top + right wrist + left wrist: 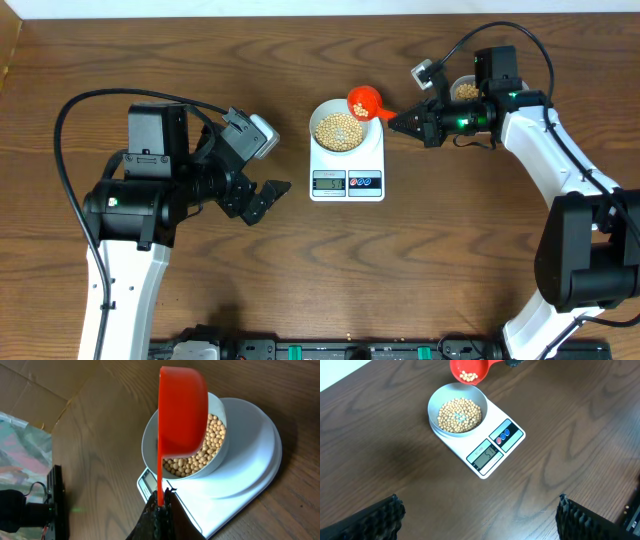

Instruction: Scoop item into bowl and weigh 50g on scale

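The pale bowl (341,128) sits on the white scale (347,175) and holds many tan beans (459,413). The scale's display (485,454) reads about 51. My right gripper (408,122) is shut on the handle of an orange-red scoop (364,101), held over the bowl's far right rim. The scoop (181,410) is tilted on its side and a few beans (468,376) lie in it. My left gripper (268,199) is open and empty, left of the scale above the table; its fingertips show at the bottom corners of the left wrist view (479,512).
A small container of beans (466,91) stands at the back right behind my right arm. A dark rail with connectors (330,349) runs along the table's front edge. Cardboard (30,390) lies beyond the table in the right wrist view.
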Robot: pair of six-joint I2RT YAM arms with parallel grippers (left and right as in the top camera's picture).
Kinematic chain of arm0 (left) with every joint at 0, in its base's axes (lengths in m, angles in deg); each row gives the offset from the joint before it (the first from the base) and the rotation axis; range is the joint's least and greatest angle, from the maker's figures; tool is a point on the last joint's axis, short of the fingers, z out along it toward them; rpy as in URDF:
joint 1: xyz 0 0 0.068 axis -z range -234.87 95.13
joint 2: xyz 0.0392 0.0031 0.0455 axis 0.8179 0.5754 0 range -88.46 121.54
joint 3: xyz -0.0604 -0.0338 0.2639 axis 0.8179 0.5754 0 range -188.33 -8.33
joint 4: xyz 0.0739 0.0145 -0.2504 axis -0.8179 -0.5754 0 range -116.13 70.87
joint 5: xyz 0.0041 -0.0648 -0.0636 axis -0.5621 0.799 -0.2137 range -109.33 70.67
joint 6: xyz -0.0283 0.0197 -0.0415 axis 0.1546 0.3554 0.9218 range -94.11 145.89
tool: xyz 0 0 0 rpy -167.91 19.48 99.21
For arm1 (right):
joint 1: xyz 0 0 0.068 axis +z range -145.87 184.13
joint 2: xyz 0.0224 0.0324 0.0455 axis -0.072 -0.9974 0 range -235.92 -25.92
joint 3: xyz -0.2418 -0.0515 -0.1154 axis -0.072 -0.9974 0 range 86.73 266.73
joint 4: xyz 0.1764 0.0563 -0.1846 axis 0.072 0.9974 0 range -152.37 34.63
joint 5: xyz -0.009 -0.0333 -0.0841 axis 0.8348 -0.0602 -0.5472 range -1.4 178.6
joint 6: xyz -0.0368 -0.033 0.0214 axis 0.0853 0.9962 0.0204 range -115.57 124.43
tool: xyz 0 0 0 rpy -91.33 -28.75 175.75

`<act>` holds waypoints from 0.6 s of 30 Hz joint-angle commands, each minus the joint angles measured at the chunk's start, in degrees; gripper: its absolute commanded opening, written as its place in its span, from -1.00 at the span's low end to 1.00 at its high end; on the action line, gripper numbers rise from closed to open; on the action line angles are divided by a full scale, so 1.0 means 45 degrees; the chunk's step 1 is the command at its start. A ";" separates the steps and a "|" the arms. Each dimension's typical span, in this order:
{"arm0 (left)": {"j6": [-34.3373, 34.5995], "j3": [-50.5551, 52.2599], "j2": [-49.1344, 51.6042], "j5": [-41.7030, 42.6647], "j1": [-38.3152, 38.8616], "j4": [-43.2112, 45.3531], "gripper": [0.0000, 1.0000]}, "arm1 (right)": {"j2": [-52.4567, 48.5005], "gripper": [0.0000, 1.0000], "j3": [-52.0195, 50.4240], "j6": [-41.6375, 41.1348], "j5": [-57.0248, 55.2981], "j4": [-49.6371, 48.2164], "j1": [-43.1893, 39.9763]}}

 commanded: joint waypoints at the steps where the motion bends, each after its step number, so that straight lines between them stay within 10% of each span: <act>1: 0.0058 -0.0364 -0.0068 0.0257 -0.0078 -0.0015 0.98 | 0.0321 -0.98 -0.0005 -0.0170 0.0500 -0.0010 0.0019; 18: 0.0058 -0.0364 -0.0068 0.0257 -0.0078 -0.0015 0.98 | 0.0432 -0.98 -0.0005 -0.0792 0.0971 -0.0248 -0.0481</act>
